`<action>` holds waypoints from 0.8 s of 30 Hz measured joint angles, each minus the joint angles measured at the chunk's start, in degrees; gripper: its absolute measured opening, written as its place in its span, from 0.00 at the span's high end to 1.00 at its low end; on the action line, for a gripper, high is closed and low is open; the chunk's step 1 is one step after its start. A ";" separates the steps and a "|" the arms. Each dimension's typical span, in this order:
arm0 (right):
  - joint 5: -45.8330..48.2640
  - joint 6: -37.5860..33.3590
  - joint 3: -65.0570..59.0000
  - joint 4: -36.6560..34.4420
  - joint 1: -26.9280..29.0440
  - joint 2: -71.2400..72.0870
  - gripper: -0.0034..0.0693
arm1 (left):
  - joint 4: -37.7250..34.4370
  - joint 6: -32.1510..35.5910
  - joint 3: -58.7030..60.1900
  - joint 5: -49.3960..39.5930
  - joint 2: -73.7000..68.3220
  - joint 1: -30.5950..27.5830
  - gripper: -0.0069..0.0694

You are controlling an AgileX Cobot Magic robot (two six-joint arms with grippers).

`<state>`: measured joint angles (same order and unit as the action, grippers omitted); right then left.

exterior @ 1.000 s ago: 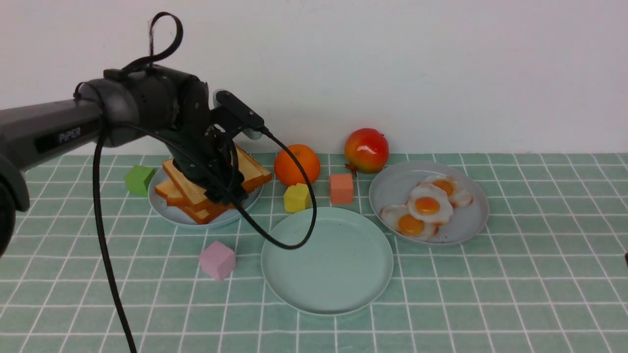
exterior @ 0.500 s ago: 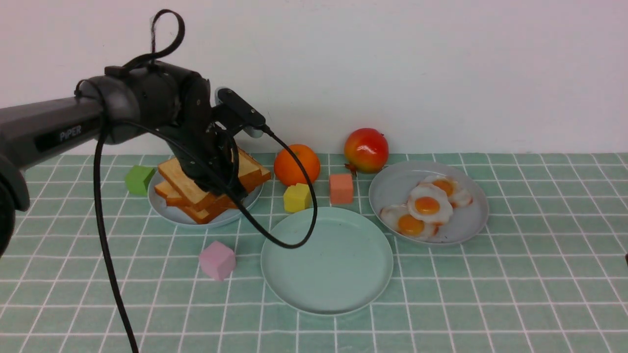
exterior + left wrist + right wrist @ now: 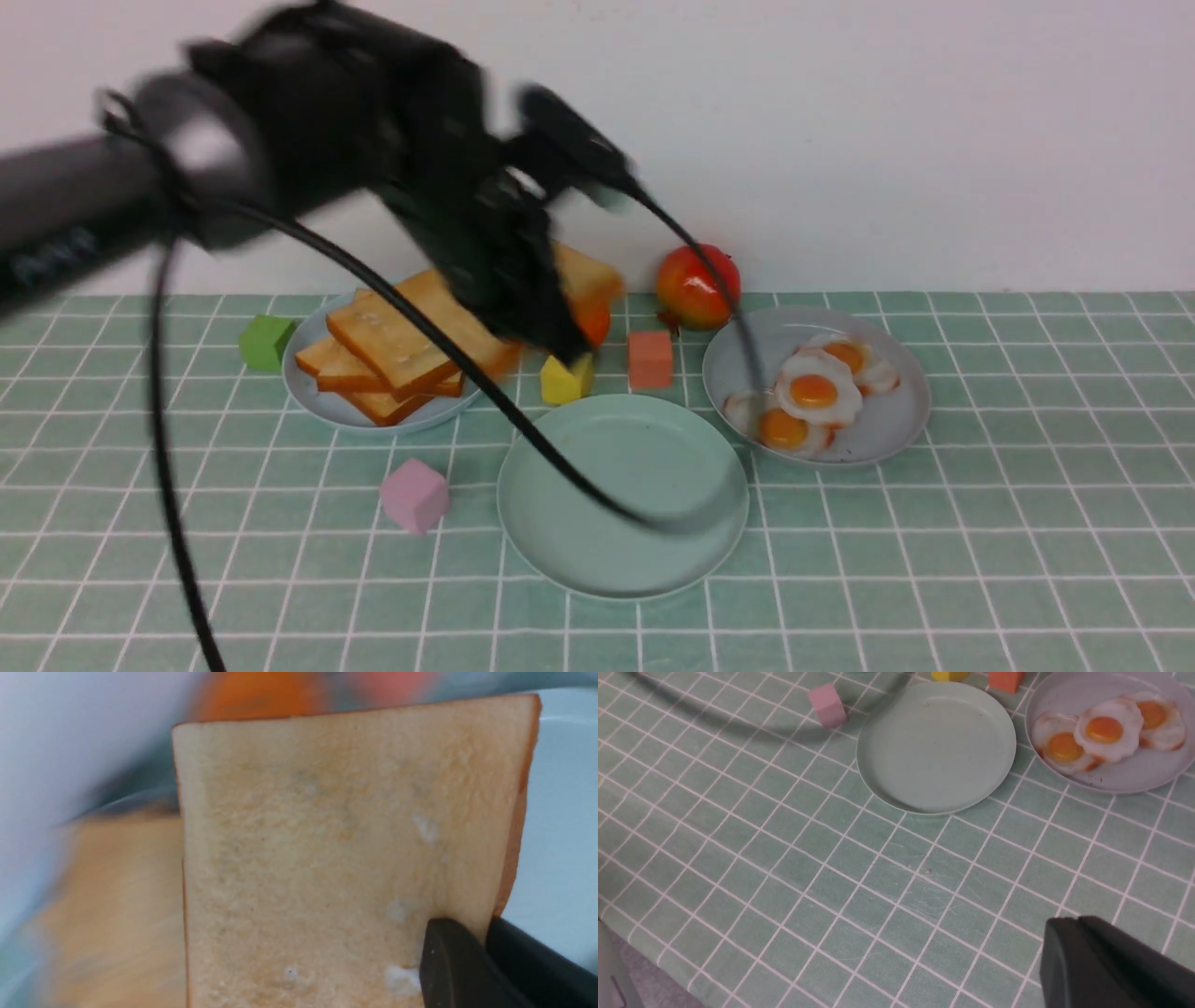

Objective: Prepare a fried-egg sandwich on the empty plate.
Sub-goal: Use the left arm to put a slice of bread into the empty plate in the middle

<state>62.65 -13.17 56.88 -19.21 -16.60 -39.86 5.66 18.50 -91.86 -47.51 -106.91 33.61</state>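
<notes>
Toast slice gripped by left end effector.

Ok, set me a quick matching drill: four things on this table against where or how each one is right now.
Things:
1. mint plate
2. raised toast
3. eggs
4. pink cube

States:
A. lying on the grey-blue plate at the right
B. just left of the mint plate
C. bare, nothing on it
D. pinched by the left jaws

Pairs: 1-C, 2-D, 3-A, 4-B
</notes>
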 joint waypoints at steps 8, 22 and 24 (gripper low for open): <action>1.53 0.00 0.00 0.31 0.00 4.24 0.91 | 7.05 -2.66 3.25 1.37 -8.12 11.49 0.87; 3.51 0.87 0.00 0.56 0.00 5.43 0.90 | 13.18 -9.24 3.37 2.53 -10.59 12.33 0.74; 3.52 0.97 0.00 0.56 0.00 5.43 0.90 | 13.33 -9.24 3.37 2.03 -10.59 12.33 0.66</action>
<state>66.17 -12.19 56.88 -18.65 -16.60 -34.44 18.99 9.26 -88.49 -45.49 -117.50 45.94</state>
